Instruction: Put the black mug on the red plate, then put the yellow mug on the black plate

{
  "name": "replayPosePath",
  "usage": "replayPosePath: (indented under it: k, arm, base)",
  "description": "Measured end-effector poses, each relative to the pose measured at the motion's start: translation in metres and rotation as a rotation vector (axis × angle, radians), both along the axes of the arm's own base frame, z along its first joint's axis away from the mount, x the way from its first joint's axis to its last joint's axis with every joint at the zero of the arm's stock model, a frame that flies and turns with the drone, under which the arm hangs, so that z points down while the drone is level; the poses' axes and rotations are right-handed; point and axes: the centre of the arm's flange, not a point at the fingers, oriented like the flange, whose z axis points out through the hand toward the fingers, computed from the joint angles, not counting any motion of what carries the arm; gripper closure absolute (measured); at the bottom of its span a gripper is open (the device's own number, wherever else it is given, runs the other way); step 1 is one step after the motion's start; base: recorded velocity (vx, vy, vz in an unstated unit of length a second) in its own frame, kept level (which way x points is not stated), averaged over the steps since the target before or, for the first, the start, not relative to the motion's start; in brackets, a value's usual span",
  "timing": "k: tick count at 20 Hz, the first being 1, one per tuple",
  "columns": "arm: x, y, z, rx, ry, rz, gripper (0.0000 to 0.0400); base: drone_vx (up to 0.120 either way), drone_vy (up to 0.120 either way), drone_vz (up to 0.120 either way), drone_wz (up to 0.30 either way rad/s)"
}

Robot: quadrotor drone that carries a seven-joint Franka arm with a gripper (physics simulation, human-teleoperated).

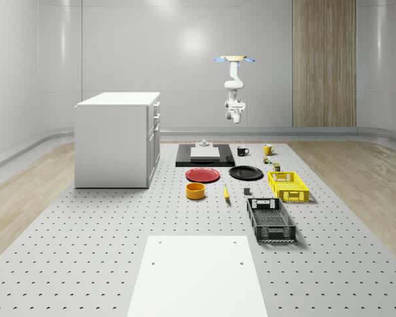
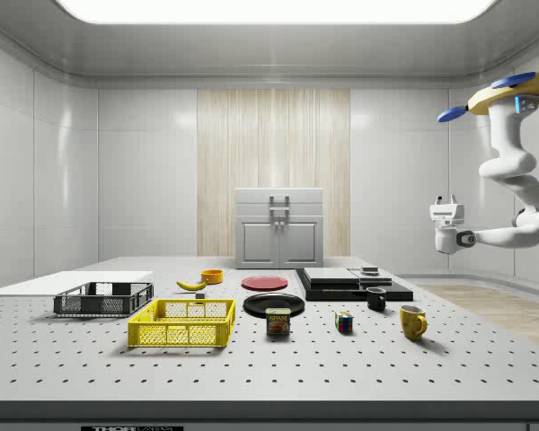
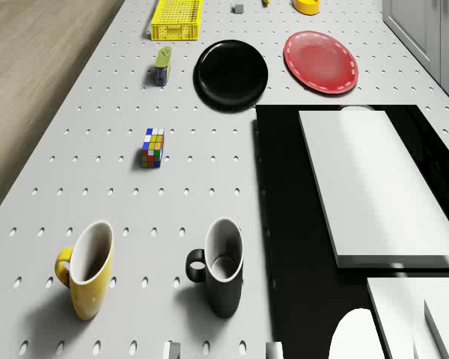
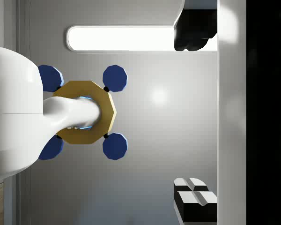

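Note:
The black mug (image 1: 242,151) (image 3: 223,273) stands upright beside the black slab, handle toward the yellow mug (image 1: 268,150) (image 3: 86,277), which stands a short way off. The red plate (image 1: 203,175) (image 3: 321,61) and black plate (image 1: 245,173) (image 3: 231,73) lie side by side mid-table, both bare. The drone (image 1: 234,59) (image 2: 512,94) hovers high over the table's far end, behind the mugs. My gripper (image 1: 234,109) (image 2: 445,202) hangs well above them, pointing upward, open and holding nothing; its fingers (image 4: 195,199) show wide apart in the wrist view.
A black slab (image 1: 204,158) carrying a white block sits next to the black mug. A Rubik's cube (image 3: 153,147) lies between mugs and plates, and a can beside the black plate. A yellow basket (image 1: 288,185), black basket (image 1: 270,219), yellow bowl (image 1: 196,191), banana (image 1: 226,193) and white cabinet (image 1: 119,139) stand nearer.

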Motion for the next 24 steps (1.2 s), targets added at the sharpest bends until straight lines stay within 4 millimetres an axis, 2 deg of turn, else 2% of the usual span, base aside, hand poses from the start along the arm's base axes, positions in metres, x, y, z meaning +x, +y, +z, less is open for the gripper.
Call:
replayPosePath:
  k: [8, 12, 21, 24]
  arm:
    - [-0.003, 0.000, 0.056, 0.000, -0.006, 0.000, 0.0000]
    - [-0.001, 0.000, 0.075, 0.000, -0.009, 0.000, 0.0000]
    - [0.000, 0.000, 0.091, 0.000, -0.016, 0.000, 0.0000]
    - [-0.001, 0.000, 0.092, 0.000, -0.019, 0.000, 0.0000]
  base:
    - [0.000, 0.000, 0.000, 0.000]
    - [0.120, 0.000, 0.000, 0.000]
    - [0.120, 0.000, 0.000, 0.000]
    - [0.120, -0.120, 0.000, 0.000]
